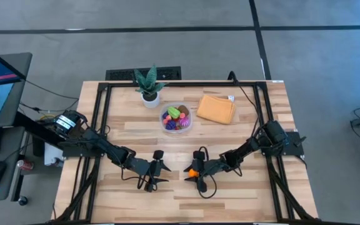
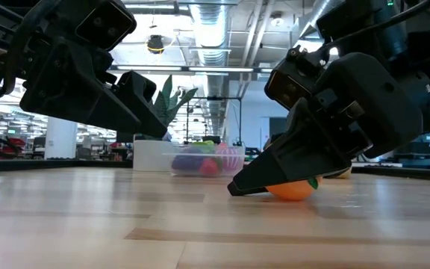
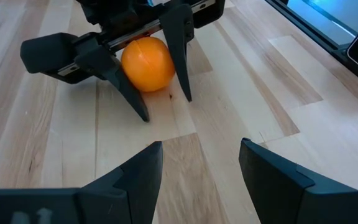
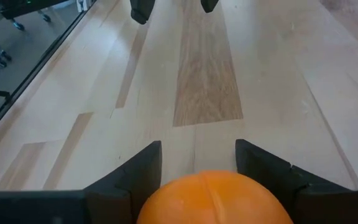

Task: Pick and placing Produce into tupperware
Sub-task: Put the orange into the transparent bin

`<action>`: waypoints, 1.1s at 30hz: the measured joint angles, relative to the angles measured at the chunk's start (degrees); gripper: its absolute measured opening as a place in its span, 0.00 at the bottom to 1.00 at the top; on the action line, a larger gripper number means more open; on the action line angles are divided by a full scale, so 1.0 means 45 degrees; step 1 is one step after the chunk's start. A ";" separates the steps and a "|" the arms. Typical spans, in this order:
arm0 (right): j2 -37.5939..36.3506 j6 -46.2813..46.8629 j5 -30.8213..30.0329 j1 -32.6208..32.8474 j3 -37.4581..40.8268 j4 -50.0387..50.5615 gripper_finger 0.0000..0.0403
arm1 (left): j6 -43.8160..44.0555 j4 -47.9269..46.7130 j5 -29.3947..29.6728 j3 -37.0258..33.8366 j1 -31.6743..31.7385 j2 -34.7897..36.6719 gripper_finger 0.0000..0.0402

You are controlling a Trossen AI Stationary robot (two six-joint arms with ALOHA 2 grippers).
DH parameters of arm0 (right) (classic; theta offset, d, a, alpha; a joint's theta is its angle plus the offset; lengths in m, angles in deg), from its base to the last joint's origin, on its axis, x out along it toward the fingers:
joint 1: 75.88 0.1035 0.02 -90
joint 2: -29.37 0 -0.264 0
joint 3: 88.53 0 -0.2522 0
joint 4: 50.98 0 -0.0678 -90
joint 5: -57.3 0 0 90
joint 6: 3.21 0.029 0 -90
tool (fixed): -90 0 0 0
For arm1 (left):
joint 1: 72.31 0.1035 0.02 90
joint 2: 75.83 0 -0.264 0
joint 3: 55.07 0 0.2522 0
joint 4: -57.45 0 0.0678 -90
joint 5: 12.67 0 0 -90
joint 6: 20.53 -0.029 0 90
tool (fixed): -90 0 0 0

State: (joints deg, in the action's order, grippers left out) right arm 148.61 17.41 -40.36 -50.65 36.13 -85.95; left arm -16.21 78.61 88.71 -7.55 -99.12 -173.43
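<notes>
The right gripper (image 1: 195,172) has its fingers set around an orange toy fruit (image 1: 194,172) resting on the wooden table (image 1: 249,194), in front of the tupperware (image 1: 176,118), which holds the other produce (image 1: 175,116). The left gripper (image 1: 155,173), fingers apart and empty, faces it nearby.

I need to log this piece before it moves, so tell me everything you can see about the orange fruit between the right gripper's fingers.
The orange fruit is a small, smooth, round toy with a faint seam line across its skin and a bit of green at one end. It rests on the wooden table, near the front middle, well apart from the tupperware. The right gripper straddles it, one dark finger on each side; whether they already squeeze it cannot be told. The left gripper hovers nearby, open, not touching it.
</notes>
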 joint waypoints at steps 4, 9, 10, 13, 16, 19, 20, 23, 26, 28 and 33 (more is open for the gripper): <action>0.0000 -0.0015 0.0023 0.0000 0.0000 -0.0028 0.58 | 0.0004 0.0004 0.0000 0.0000 -0.0005 0.0000 0.51; 0.0000 -0.0019 0.0023 0.0000 0.0000 -0.0047 0.57 | 0.0003 0.0004 0.0000 0.0000 -0.0002 0.0000 0.51; 0.0000 -0.0020 0.0019 0.0000 0.0000 -0.0044 0.57 | 0.0004 0.0004 0.0000 0.0000 -0.0005 0.0000 0.51; 0.0000 -0.0019 0.0019 0.0000 0.0000 -0.0044 0.56 | 0.0004 0.0004 0.0000 0.0000 -0.0005 0.0000 0.51; 0.0000 -0.0019 0.0019 0.0000 0.0000 -0.0044 0.57 | -0.0001 0.0004 0.0000 -0.0005 0.0000 0.0000 0.51; 0.0000 -0.0024 0.0026 0.0000 0.0000 -0.0049 0.59 | 0.0000 0.0009 0.0000 0.0000 -0.0005 0.0000 0.51; 0.0000 -0.0024 0.0029 0.0000 0.0000 -0.0049 0.59 | 0.0001 0.0009 0.0000 -0.0002 -0.0005 0.0000 0.51; 0.0000 -0.0028 0.0029 0.0000 0.0000 -0.0049 0.59 | 0.0004 0.0007 0.0000 0.0000 -0.0005 0.0000 0.51; 0.0000 -0.0034 0.0029 0.0000 0.0000 -0.0049 0.59 | 0.0001 0.0009 0.0000 0.0000 -0.0005 0.0000 0.51; 0.0000 -0.0039 0.0029 0.0000 0.0000 -0.0049 0.59 | 0.0000 0.0009 0.0000 0.0000 -0.0005 0.0000 0.51; 0.0000 -0.0039 0.0029 0.0000 0.0000 -0.0051 0.59 | 0.0004 0.0009 0.0000 0.0000 0.0000 0.0000 0.51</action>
State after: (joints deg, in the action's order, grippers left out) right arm 148.61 17.24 -40.23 -50.65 36.13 -86.18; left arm -16.19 78.65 88.71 -7.55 -99.12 -173.43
